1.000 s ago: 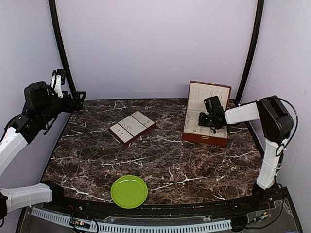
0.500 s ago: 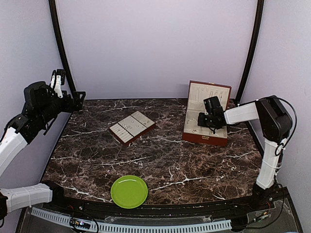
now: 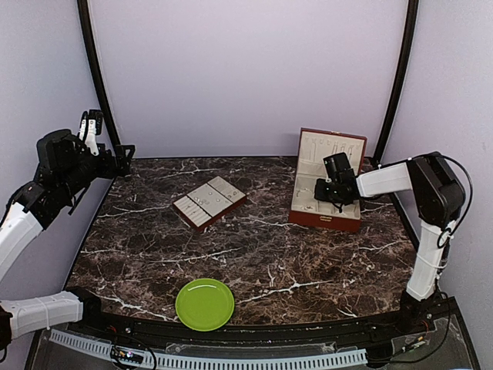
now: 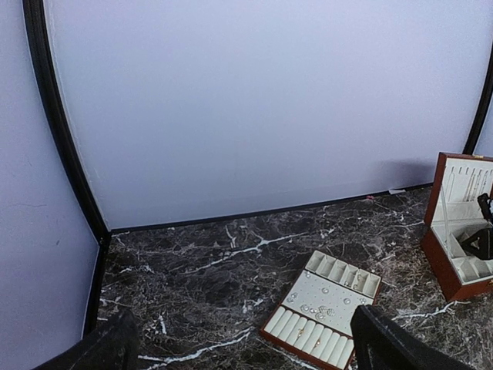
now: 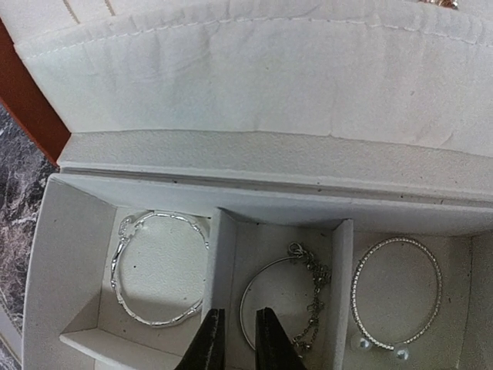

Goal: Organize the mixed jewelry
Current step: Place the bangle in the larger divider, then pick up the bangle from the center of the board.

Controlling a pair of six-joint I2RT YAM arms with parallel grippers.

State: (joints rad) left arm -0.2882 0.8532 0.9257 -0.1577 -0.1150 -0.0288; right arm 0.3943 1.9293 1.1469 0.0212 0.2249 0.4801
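Observation:
In the right wrist view, three silvery bracelets of the mixed jewelry lie in cream compartments of the open reddish-brown box: a plain bangle, a thin bangle with a chain, and a beaded one with pearls. My right gripper hangs over the divider beside the chain bangle, jaws slightly apart with nothing between them. More tiny studs sit on the cream-lined tray. My left gripper is raised at the far left, wide open and empty.
A green plate lies near the front edge, with nothing on it. The box lid stands upright behind the right gripper. Black frame posts rise at both back corners of the marble table.
The right gripper's jaws have parted a little over the box's middle compartment. Both arms stay where they were.

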